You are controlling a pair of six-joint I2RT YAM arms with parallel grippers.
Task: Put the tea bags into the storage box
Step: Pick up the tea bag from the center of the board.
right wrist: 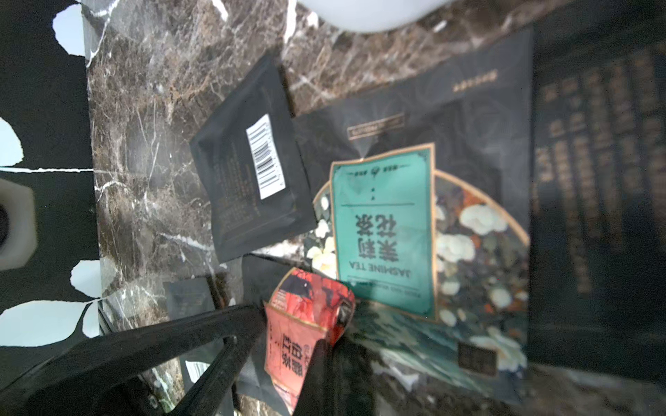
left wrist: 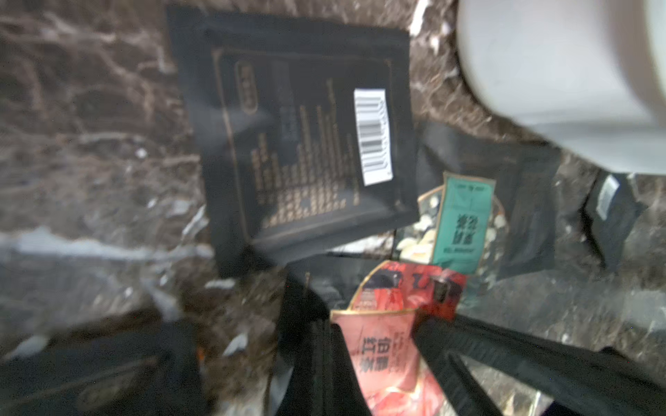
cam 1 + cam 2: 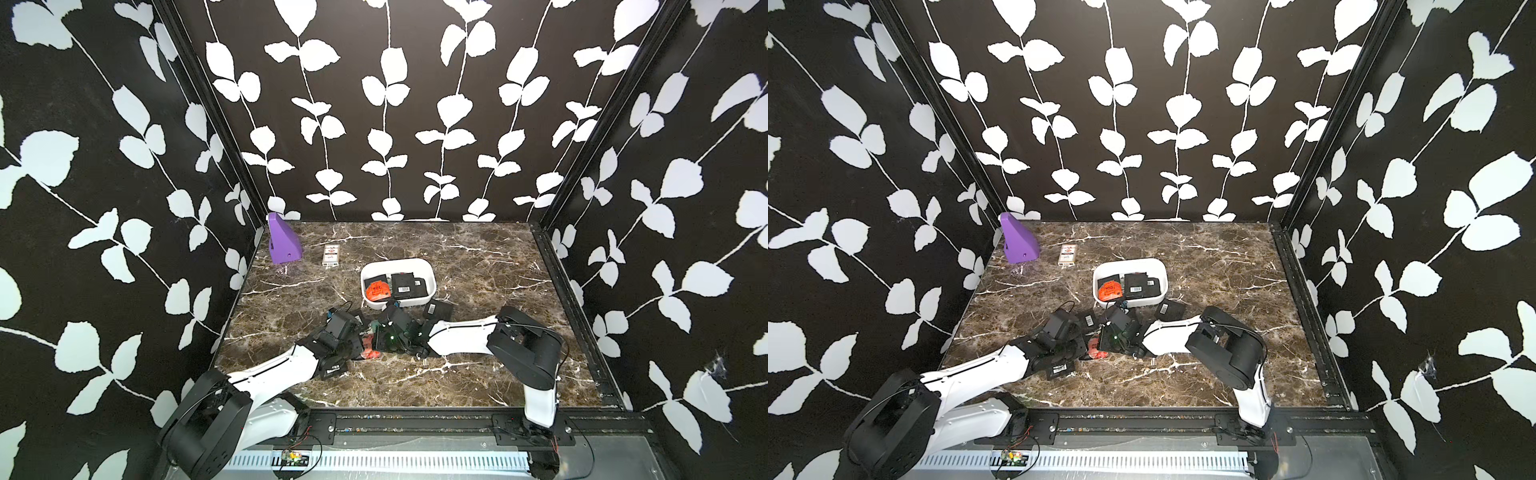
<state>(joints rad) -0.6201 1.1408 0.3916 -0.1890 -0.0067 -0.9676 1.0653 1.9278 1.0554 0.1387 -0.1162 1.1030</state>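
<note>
Left gripper (image 2: 371, 317) is pressed together on the red tea bag (image 2: 385, 356). Right gripper (image 1: 288, 335) is also clamped, apparently on the same bag from its other end. The foil is crumpled between the fingers.

The bag sits in the loose pile at the centre of both top views, just below the storage box (image 3: 399, 262) and not in it. The box holds an orange sachet (image 3: 377, 289) plus black ones.

Loose near the grip: black barcode sachet (image 2: 299, 144) and green jasmine sachet (image 1: 385, 234). More are partly hidden under the arms.

Handling, my read: near weightless, thin and floppy, with slick foil. They lie flat on the marble tabletop (image 3: 478, 266), so they're hard to get under. Pinch a sealed edge or corner, not the puffy middle. Two grips on one bag risk a tear, so one should let go.
</note>
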